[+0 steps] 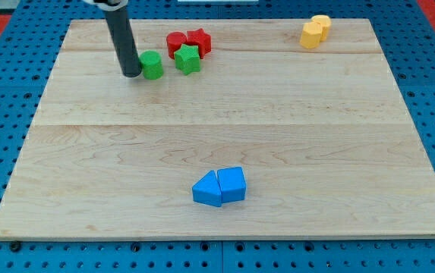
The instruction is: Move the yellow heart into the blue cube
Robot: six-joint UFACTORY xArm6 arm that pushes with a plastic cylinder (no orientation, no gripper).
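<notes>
I see a pale wooden board (225,136) with visible grain on a blue pegboard; all blocks look smooth and matte, with no writing on them; my tip (132,74) is a plain dark rod with nothing to spread or pinch, touching the green block (152,65) at the view's top left; the yellow heart (315,32) sits far off at top right; the blue cube (231,184) lies near the bottom, beside another blue block (206,189).

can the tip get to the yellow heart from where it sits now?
Probably yes. My tip sits at the view's top left, against the green block. The yellow heart is at the top right. The green star and red blocks lie between, but bare board below them allows a detour.
</notes>
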